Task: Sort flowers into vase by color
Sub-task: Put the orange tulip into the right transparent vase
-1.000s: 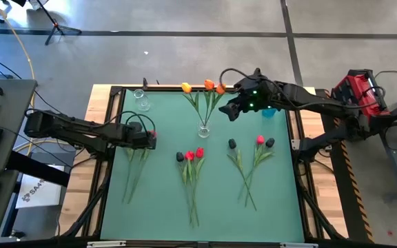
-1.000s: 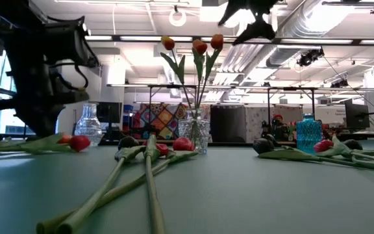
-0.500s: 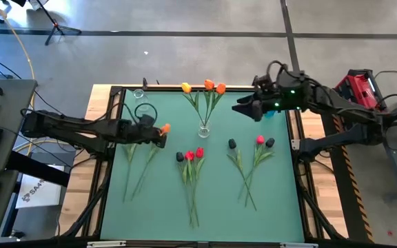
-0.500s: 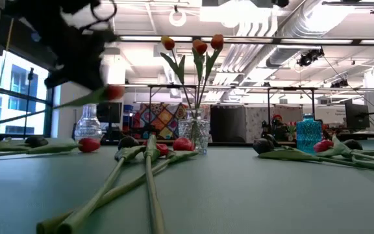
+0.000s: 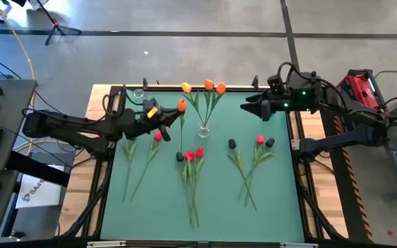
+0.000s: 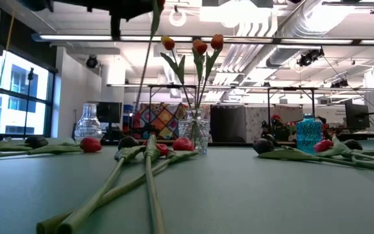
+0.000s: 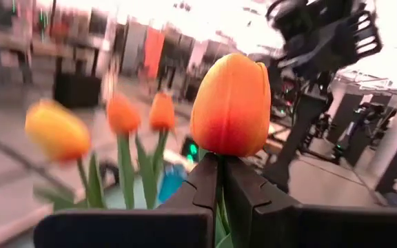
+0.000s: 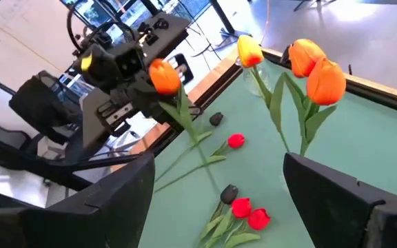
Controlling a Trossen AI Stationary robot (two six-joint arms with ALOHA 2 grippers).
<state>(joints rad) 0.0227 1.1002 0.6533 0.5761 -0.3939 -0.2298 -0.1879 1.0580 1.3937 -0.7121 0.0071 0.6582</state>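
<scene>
My left gripper (image 5: 165,114) is shut on an orange tulip (image 5: 181,105), raised high over the table's far left, left of the glass vase (image 5: 204,129). That vase holds three orange and yellow tulips (image 5: 209,85), stems in its mouth. My right gripper (image 5: 252,108) hovers open near the far right edge, touching nothing; its fingers stand wide apart in the right wrist view (image 8: 218,162). Red and dark tulips lie flat on the mat: a left group (image 5: 158,136), a middle group (image 5: 190,156), a right group (image 5: 260,140). My left gripper pinches the orange tulip's stem just below the head (image 7: 219,196) between its two fingers (image 7: 202,182). The fingers come from the table's left, about level, across the stem. The tulip is lifted clear, head uppermost, and its stem (image 6: 145,58) hangs slanting below the fingers.
A clear empty vase (image 5: 143,103) stands at the far left corner, close behind my left gripper. A blue vase (image 6: 308,132) stands at the far right under my right arm. Bare green mat (image 5: 205,220) stretches along the near edge.
My left gripper has lifted the orange tulip off the table's left side and carried it up and rightward, toward the vase; the stem now hangs free. My right gripper has drawn back from above the vase toward the right edge.
</scene>
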